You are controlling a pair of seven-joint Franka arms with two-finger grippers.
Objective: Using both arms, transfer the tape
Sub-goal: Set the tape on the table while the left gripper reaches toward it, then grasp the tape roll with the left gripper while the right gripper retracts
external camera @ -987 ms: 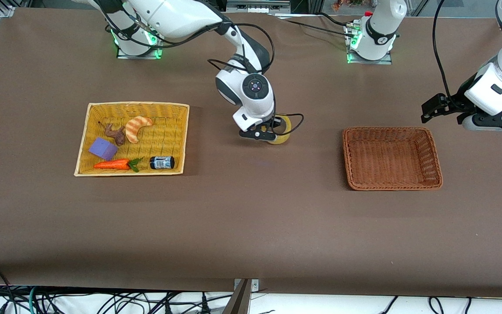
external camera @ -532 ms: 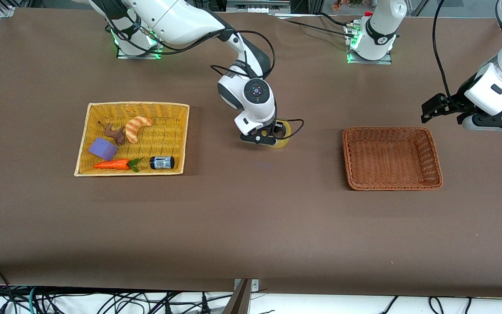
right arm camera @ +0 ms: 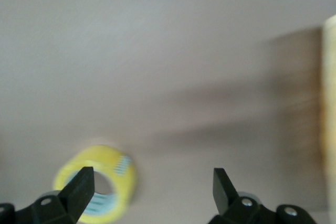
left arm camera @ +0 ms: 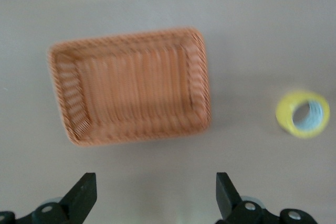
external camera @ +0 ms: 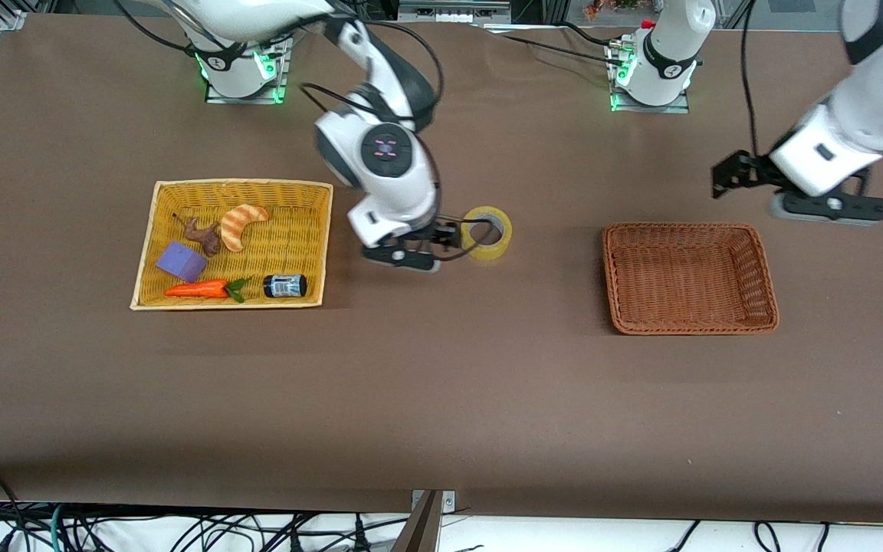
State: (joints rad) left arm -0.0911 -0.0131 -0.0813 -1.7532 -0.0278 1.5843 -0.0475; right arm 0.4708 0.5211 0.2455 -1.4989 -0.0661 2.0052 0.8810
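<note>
Brown cloth covers the table (external camera: 441,399). Toward the right arm's end sits a yellow basket (external camera: 319,230) with a croissant (external camera: 242,224), purple block (external camera: 180,261), carrot (external camera: 198,289) and jar (external camera: 285,286). Toward the left arm's end sits an orange basket (external camera: 765,276), at twelve o'clock from the left gripper (left arm camera: 152,198) in the left wrist view; that gripper hangs wide open, holding nothing. The right gripper (external camera: 411,251) is also wide open and empty, just beside the tape (external camera: 487,232), which lies flat on the table between the baskets.
</note>
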